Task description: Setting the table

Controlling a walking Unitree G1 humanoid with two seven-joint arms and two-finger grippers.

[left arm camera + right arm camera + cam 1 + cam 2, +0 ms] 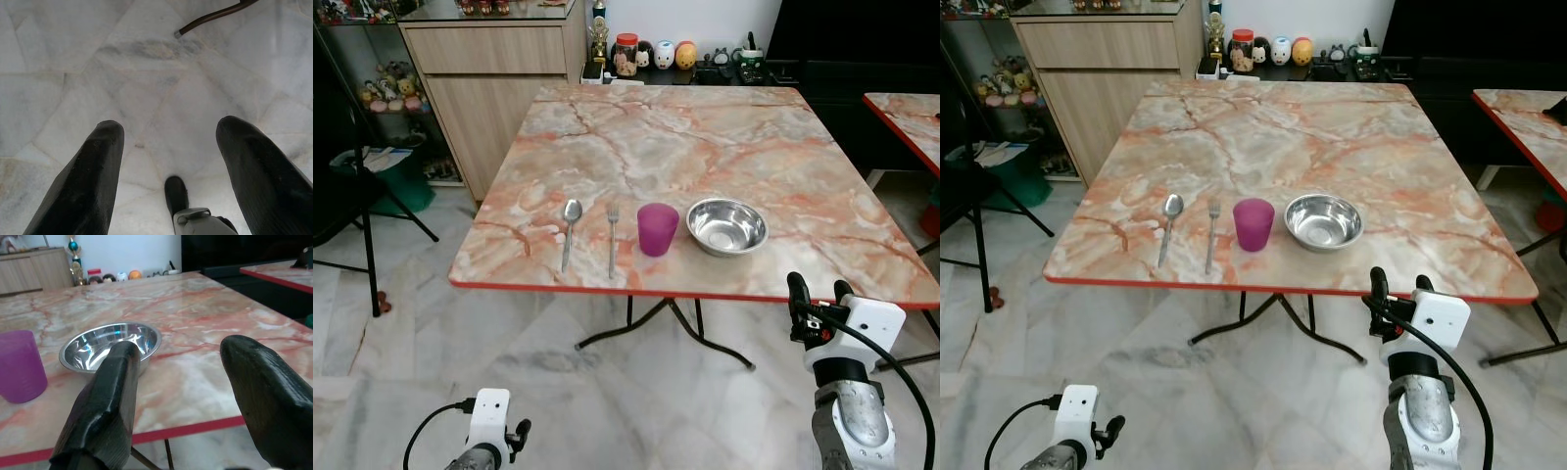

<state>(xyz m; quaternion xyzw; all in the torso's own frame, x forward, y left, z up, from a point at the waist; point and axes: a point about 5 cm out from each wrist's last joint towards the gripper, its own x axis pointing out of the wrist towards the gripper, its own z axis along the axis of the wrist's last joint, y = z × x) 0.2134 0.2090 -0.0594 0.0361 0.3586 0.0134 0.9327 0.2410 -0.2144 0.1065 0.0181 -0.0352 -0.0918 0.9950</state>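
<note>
On the marble table, near its front edge, lie a spoon and a fork side by side. To their right stand a purple cup and a steel bowl. My right gripper is open, raised just in front of the table's red edge, to the right of the bowl; the bowl and the cup lie beyond its fingers. My left gripper hangs open low over the floor, in front of the table near its left end.
A wooden cabinet stands at the back left, with jars and figurines behind the table. A second table is at the right. A black chair is on the left. The table's metal legs spread over the marble floor.
</note>
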